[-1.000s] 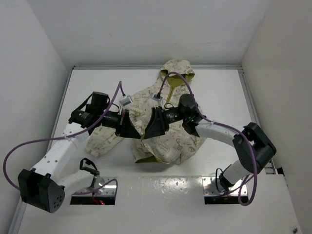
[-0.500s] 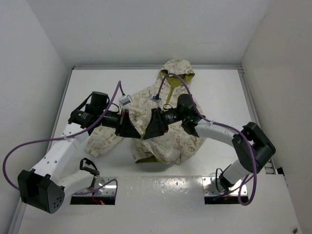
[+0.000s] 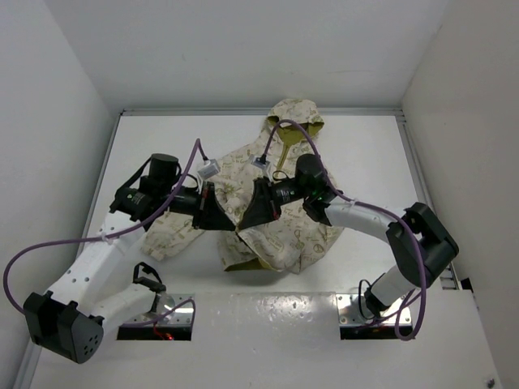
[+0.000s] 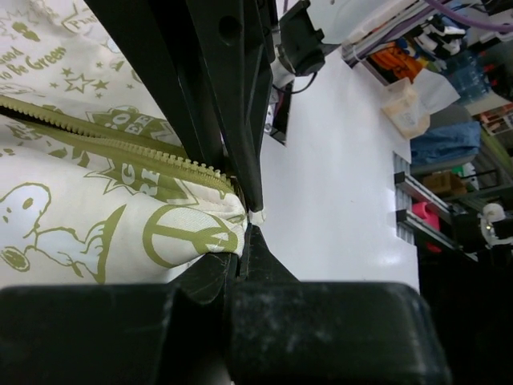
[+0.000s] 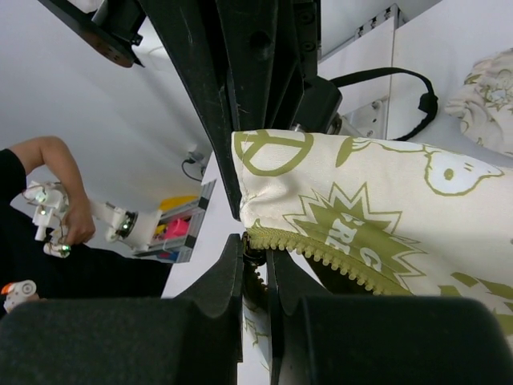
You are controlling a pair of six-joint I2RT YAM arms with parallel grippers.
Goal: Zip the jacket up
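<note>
Two grippers sit tip to tip over the lower front of the jacket [image 3: 284,235], middle of the top view. It lies spread on the white table [image 3: 373,162], long axis running up and down the frame: hood [image 3: 296,113] at upper centre by the far wall, hem toward the bottom edge and a little left of the hood. One sleeve [image 3: 174,231] splays to the lower left, under the left arm. The left gripper [image 3: 230,226] reaches in from the left and the right gripper [image 3: 242,226] from the right, meeting at the hem end of the front opening. Left wrist view: the left gripper [image 4: 247,215] has its jaws nearly together, pinching the cream hem corner where the olive zipper strip [image 4: 120,148] ends; the strip runs off to that frame's upper left. Right wrist view: the right gripper [image 5: 255,255] is narrow, clamped on the bottom end of the zipper strip [image 5: 321,255], which trails to the lower right. Open room: bare table right of the jacket and at upper left. Walls close the left, right and far sides. The hem lies near the table's near edge.
</note>
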